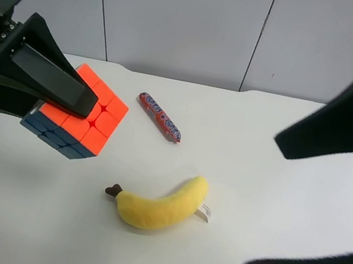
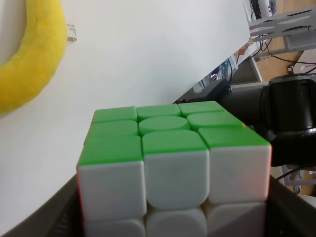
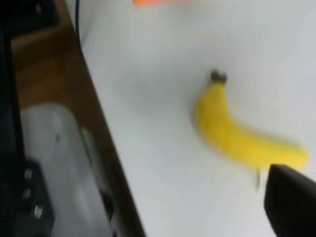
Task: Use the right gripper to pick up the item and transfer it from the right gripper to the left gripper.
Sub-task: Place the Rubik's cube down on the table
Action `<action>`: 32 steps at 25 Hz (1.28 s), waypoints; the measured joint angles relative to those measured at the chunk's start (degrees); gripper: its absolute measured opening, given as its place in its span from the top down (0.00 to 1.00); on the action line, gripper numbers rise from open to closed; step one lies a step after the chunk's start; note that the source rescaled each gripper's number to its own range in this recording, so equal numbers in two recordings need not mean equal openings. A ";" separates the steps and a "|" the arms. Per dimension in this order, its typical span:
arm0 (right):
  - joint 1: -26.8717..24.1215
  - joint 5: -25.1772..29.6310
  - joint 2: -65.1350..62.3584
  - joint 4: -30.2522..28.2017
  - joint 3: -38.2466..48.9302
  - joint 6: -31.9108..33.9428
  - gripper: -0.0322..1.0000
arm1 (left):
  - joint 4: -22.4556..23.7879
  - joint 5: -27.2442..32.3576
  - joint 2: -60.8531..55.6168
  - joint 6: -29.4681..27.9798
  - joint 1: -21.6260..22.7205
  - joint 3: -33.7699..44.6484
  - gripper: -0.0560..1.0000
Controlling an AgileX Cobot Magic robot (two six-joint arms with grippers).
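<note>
Puzzle cube is held in the left gripper, at the exterior high view's left. One black finger is pressed flat on the orange top face; the opposite finger is hidden under the cube. Dark blue squares are seen on the side below the orange. The puzzle cube seems to be raised off the white bench, though the gap itself cannot be made out.

In the left wrist view the cube fills the lower middle of the frame, with a green face above a white one, and dark fingers are closed against both of its sides.

The right gripper is seen large and out of focus at the exterior high view's right. Its two black fingers are spread wide apart, with nothing held between them.

A yellow plush banana is laid on the bench between the two arms, its brown stem turned toward the cube. A red candy stick is laid behind it, near the cube but not touching it. The banana is also shown, blurred, in the right wrist view.
</note>
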 joint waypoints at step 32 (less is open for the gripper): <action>0.00 -0.11 -41.25 -9.57 27.08 11.78 0.00 | 2.44 -0.47 0.00 0.00 0.00 0.00 0.94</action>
